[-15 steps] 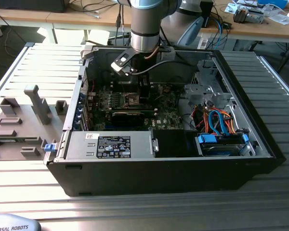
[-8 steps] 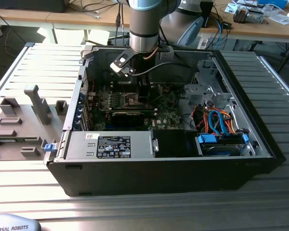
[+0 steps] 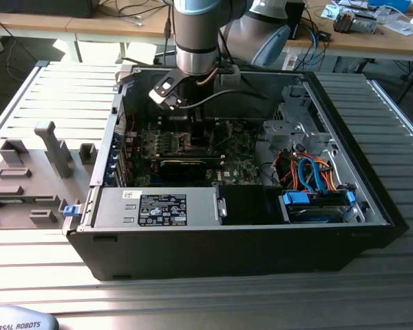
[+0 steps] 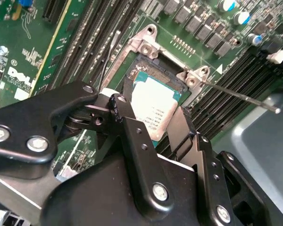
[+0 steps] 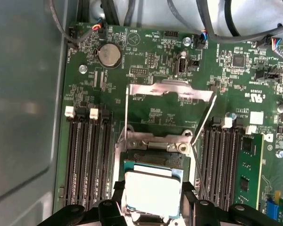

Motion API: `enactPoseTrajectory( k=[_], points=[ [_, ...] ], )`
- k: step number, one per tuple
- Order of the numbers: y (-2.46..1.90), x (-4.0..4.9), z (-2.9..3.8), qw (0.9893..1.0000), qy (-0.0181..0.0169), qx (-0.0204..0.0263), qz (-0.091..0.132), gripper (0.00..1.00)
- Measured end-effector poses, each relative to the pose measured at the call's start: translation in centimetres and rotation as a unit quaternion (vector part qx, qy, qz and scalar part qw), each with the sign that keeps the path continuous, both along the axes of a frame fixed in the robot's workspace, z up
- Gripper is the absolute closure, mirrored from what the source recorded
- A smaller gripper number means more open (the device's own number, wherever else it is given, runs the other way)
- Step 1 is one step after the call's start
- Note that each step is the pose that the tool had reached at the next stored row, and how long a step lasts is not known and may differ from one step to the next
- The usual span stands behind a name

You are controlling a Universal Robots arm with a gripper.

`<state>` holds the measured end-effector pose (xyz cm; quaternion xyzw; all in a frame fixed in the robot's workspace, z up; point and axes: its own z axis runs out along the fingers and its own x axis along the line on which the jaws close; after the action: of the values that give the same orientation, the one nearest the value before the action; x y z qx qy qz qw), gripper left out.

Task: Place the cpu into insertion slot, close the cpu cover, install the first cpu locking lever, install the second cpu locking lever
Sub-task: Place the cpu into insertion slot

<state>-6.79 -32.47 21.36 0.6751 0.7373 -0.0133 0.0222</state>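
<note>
Exterior view: the arm [image 3: 199, 41] reaches down into the case [image 3: 166, 228]. Second wrist view: the gripper [image 4: 150, 113] clamps the cpu [image 4: 155, 96] at or just above the socket [image 4: 153, 63]; seating cannot be confirmed. First wrist view: the cover [image 5: 170, 89] stands open on the socket's far side from the gripper. Risk: releasing a tilted or offset cpu could bend socket pins.

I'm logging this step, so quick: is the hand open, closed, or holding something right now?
Hand: closed on the cpu, with a finger against each of two opposite edges.
</note>
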Motion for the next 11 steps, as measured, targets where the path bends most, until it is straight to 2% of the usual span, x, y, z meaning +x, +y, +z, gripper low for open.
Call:
enactPoseTrajectory(
  k=[3,5,9,10,11],
  points=[
    [-0.01,-0.2,0.0,1.0,0.0001,0.0002,0.002,0.47],
    [-0.01,-0.29,0.0,0.9999,0.0001,0.0002,0.017,0.47],
    [-0.01,-0.29,-0.01,0.9999,0.0,0.0002,0.017,0.47],
    [-0.01,-0.29,-0.01,0.9999,0.0,0.0002,0.017,0.45],
    [-0.01,-0.29,-0.01,0.9999,0.0,0.0002,0.017,0.39]
  ],
)
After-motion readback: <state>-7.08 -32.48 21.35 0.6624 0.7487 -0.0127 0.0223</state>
